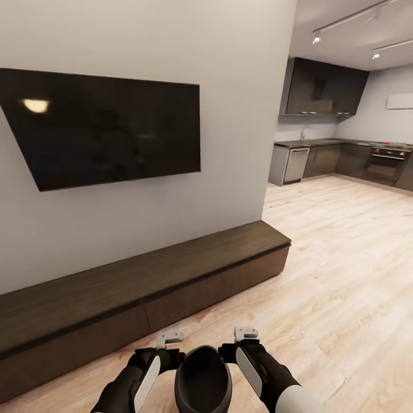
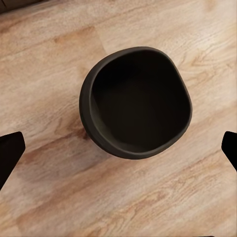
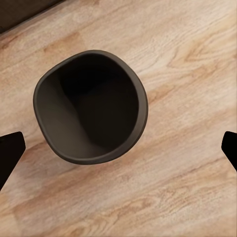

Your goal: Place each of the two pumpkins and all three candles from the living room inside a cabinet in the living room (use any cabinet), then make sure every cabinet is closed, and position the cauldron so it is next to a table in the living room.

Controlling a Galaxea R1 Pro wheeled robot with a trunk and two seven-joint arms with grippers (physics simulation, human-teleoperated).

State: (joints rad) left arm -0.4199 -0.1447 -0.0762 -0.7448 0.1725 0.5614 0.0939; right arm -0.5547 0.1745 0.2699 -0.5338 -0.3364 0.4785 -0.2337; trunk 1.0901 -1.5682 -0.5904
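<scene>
You face a smooth pale wall (image 1: pixel 229 115) carrying a glossy black television (image 1: pixel 103 129). Below it the cabinet (image 1: pixel 143 275), a long low box of dark matt wood, runs from near left to far right along the wall, its fronts flush. Grainy light planks make the floor (image 1: pixel 344 275). The cauldron (image 1: pixel 203 378), a dull black rounded pot, stands upright, mouth up, between your left gripper (image 2: pixel 118 148) and right gripper (image 3: pixel 118 148), both with fingers spread wide apart.

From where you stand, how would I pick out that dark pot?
Find the big wall-mounted TV, then the long, low, dark brown cabinet beneath it. On the wooden floor before it, between both arms, sits the cauldron: a round, dark, open-topped, empty pot.
</scene>
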